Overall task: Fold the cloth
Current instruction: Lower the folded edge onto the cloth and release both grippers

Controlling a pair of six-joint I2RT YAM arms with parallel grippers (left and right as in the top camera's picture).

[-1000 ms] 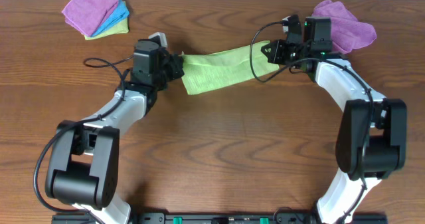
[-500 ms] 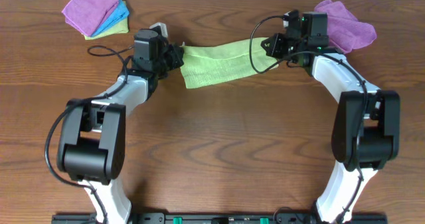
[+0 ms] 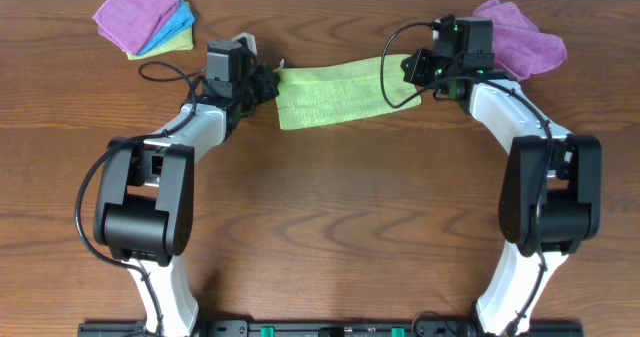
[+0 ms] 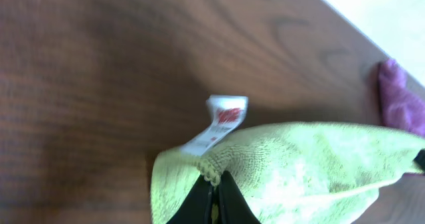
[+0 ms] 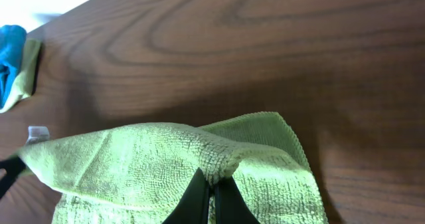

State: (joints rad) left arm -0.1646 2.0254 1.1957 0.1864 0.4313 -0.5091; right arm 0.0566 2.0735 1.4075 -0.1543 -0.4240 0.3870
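Two grippers clamp the cloth (image 3: 330,94): your left gripper (image 3: 268,83) is clenched on the end toward the left of the frame, just beside the white tag (image 4: 222,121), and your right gripper (image 3: 412,70) is clenched on a bunched edge at the opposite end. Doubled into a band, the cloth spans between them at upper centre of the overhead frame, over the wooden table (image 3: 320,207). You see a purple cloth (image 3: 525,37) at upper right and a stack of folded cloths (image 3: 150,17) at upper left.

Brown wood-grain table (image 3: 330,207), lime-green cloth (image 3: 330,95), white tag (image 4: 222,117) with red print, blue cloth (image 3: 178,19)
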